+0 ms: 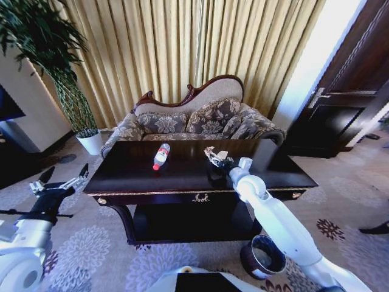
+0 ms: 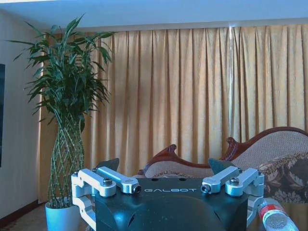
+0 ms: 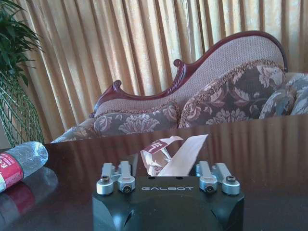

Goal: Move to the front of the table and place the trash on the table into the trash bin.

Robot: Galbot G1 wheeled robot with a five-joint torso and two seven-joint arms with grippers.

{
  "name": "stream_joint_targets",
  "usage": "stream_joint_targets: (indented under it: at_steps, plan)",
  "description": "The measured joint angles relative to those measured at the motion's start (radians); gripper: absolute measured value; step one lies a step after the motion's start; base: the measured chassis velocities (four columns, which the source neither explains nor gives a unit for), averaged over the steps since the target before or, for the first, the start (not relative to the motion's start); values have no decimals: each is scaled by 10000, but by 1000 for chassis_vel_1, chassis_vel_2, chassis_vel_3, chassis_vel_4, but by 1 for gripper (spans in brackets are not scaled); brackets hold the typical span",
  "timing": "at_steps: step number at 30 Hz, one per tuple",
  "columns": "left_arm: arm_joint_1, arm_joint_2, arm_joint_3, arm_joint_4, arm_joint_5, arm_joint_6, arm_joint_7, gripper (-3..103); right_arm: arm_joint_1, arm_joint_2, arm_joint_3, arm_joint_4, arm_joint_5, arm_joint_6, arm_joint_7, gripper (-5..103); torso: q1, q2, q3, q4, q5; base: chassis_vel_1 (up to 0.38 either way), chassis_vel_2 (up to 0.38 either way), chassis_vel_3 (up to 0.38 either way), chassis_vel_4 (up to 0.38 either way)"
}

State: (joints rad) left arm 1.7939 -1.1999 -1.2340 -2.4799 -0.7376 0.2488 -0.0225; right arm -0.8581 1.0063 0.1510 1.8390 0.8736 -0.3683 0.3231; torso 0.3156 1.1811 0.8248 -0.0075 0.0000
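Two bits of trash sit on the big dark table point(image 1: 127, 173), which stands in front of a floral sofa point(image 1: 200, 121) and gold curtains point(image 1: 182, 42). Off to the table's left is a tall plant in a white pot point(image 1: 91, 143). The trash bin point(image 1: 262, 257) is on the carpet at the table's front right, just beside the right arm.

The right arm reaches over the tabletop, and the right gripper point(image 1: 214, 156) has its fingers spread with the crumpled paper wad point(image 3: 166, 155) between them; can't tell if they're touching it. The left gripper point(image 1: 64, 176) hangs off the table's left end over the carpet, fingers apart, holding nothing.

The plastic bottle point(image 1: 161, 156) lies on its side near the middle of the tabletop, left of the wad and well apart from it.
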Motion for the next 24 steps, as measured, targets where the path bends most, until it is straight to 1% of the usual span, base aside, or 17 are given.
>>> stream_joint_targets:
  at_steps: [1,2,5,6,8,9,10,11,13,14,18,24]
  plan:
    - [-4,1,2,-1,-1,0,-6,100,-18,-1,-1,34,-47,18,-4,49,0,0,0,0,-1,0,0,0,0]
    - [-4,0,3,-5,-2,0,-7,100,-26,-5,-1,50,-58,23,-7,49,0,0,0,1,-1,0,0,0,0]
    - [2,-23,5,-29,-3,0,-14,100,-80,-45,51,111,-76,60,-21,33,0,0,0,0,0,0,0,0,0]
    - [2,-23,5,-29,-3,0,-14,100,-80,-45,51,111,-76,60,-21,33,0,0,0,0,0,0,0,0,0]
    - [7,-30,0,-60,-4,-1,-21,100,-135,-80,146,149,-77,99,-35,22,0,0,0,0,0,0,0,0,0]
    - [8,-32,-4,-74,-5,-1,-24,100,-164,-93,196,166,-76,108,-40,22,0,0,0,0,0,0,0,0,0]
    - [8,-35,-4,-92,-5,-1,-28,100,-194,-107,238,188,-75,114,-45,17,0,0,0,0,0,0,0,0,0]
    - [8,-35,-4,-92,-5,-1,-28,100,-194,-107,238,188,-75,114,-45,17,0,0,0,0,0,0,0,0,0]
    - [3,-47,-2,-135,-8,-1,-48,100,-263,-138,334,235,-67,132,-55,6,0,0,0,0,0,0,0,0,0]
    - [2,-51,5,-156,-9,-1,-58,100,-286,-151,365,247,-66,143,-58,3,0,0,0,0,0,0,0,0,0]
    - [-3,-55,20,-197,-11,1,-65,100,-352,-177,447,301,-61,162,-64,0,0,0,0,0,1,0,0,0,0]
    - [6,-59,21,-199,-13,10,-103,100,-485,-182,620,518,-63,356,-67,0,0,0,0,1,0,0,0,0,0]
